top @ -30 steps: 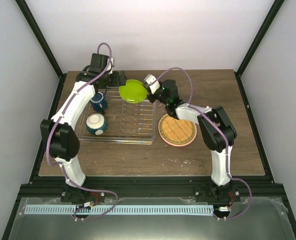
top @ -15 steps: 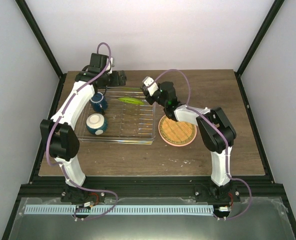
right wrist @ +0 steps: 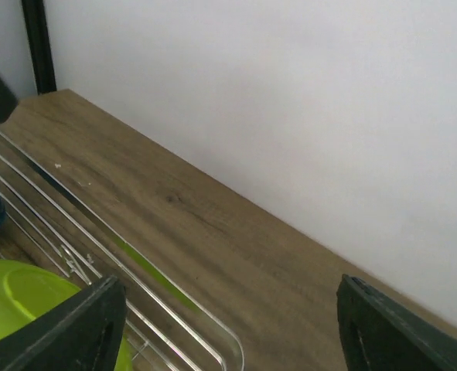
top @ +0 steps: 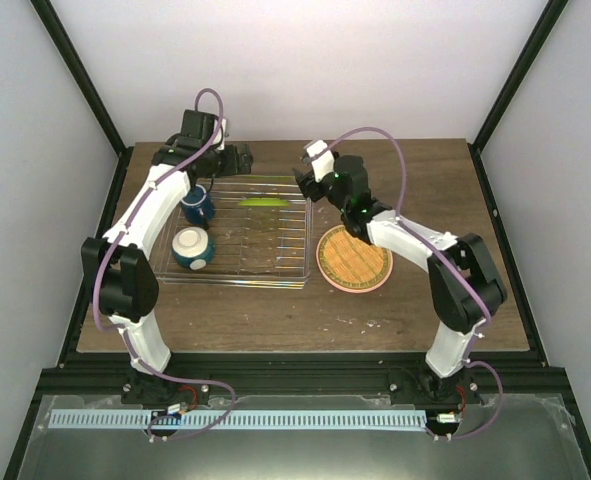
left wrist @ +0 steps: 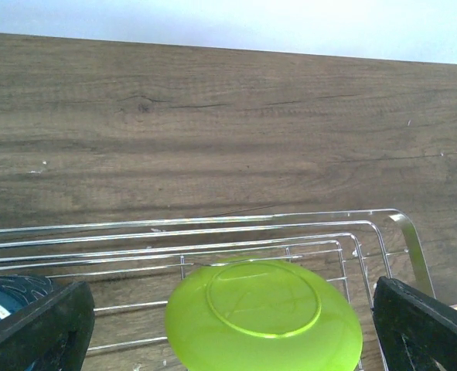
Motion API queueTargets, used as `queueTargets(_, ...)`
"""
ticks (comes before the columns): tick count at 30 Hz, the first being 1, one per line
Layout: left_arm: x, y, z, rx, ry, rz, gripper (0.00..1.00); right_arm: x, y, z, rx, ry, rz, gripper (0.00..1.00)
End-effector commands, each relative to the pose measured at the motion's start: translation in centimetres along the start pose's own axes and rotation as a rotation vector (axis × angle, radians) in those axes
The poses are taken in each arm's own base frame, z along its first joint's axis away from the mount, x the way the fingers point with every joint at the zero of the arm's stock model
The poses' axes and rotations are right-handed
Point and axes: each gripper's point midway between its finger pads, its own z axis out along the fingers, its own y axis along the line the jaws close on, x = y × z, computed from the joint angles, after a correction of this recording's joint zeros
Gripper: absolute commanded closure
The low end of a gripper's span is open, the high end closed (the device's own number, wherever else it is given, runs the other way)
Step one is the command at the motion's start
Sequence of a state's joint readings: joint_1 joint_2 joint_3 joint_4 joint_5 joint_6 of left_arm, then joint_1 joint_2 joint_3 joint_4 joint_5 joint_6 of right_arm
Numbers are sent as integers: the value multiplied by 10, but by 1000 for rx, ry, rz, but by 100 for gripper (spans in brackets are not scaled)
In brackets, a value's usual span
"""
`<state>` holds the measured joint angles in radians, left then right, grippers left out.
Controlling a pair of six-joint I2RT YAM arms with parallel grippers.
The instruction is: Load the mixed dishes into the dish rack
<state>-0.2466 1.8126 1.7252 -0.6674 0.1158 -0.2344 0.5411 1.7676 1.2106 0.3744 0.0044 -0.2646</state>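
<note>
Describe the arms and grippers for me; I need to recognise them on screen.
The left arm and right arm match: white rounded segments, black joints, and a purple cable looping alongside each. The left gripper and right gripper have blocky matte-black fingers.

Bright, even, diffuse light. Shadows under my arms soft, faint on bench (top: 275,310). Thin glints on dish rack (left wrist: 290,220) wires. Wall (right wrist: 290,93), upper right of right wrist view, nearly washed out. My tool fingers (left wrist: 35,332), lower corners, dark, slightly soft.
</note>
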Motion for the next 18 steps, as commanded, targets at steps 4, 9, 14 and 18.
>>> queueTargets(4,-8,-2,-1,24,-44,-8,0,44,-39,-35,25,240,272,22)
queueTargets(9,-4,-8,5,17,-36,17,0,76,-55,-63,35,399,384,23)
queueTargets(14,4,-19,12,6,-12,46,0,106,-45,-84,0,609,463,21)
queueTargets(18,6,-25,14,-2,-4,50,0,120,-30,-100,-28,728,572,17)
